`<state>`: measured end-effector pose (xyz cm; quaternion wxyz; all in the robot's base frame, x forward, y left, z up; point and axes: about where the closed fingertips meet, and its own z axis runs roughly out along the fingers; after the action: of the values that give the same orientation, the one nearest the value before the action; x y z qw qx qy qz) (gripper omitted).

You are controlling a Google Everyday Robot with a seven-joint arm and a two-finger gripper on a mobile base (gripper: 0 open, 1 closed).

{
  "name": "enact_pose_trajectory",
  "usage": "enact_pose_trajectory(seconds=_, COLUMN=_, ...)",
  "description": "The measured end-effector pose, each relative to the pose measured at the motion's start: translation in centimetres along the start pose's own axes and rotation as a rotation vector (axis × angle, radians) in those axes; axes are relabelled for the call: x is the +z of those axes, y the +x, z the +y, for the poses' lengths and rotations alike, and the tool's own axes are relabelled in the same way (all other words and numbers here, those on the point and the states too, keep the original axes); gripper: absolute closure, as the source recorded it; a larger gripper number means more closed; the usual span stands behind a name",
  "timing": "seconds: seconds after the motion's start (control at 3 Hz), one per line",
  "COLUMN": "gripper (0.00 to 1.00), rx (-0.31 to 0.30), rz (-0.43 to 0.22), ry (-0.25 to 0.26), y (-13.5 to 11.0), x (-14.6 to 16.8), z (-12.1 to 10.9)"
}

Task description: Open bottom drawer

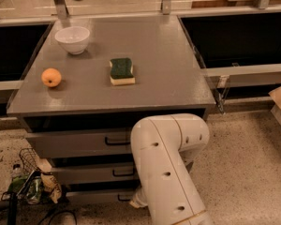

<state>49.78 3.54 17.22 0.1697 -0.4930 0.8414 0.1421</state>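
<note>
- the bottom drawer (96, 196) is the lowest of three grey fronts in the cabinet ahead of you, just above the speckled floor, with its small black handle (124, 198) near the middle
- the gripper (136, 201) is down at that handle's right end, almost wholly hidden behind the arm, so you cannot tell how far open it is or whether it has hold of anything
- your white arm (166, 168) bends down across the cabinet's right half and covers part of all three fronts
- the middle drawer (89, 173) and the top drawer (70, 143) sit above it
- on the grey cabinet top (164, 69) you have a white bowl (72, 39) at the back left, an orange (51, 77) near the left edge, and a green and yellow sponge (121, 71) near the centre, all well apart
</note>
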Motion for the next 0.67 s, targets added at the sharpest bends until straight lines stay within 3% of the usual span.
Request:
enact_pose_trajectory(seconds=0.33, gripper=1.00, rx=0.001, rz=-0.001, ry=-0.008, y=0.0, x=-0.2, z=0.2)
enact_pose_trajectory(seconds=0.67, gripper=1.00, rx=0.010, rz=-0.005, ry=-0.055, y=0.4, x=-1.1, z=1.2)
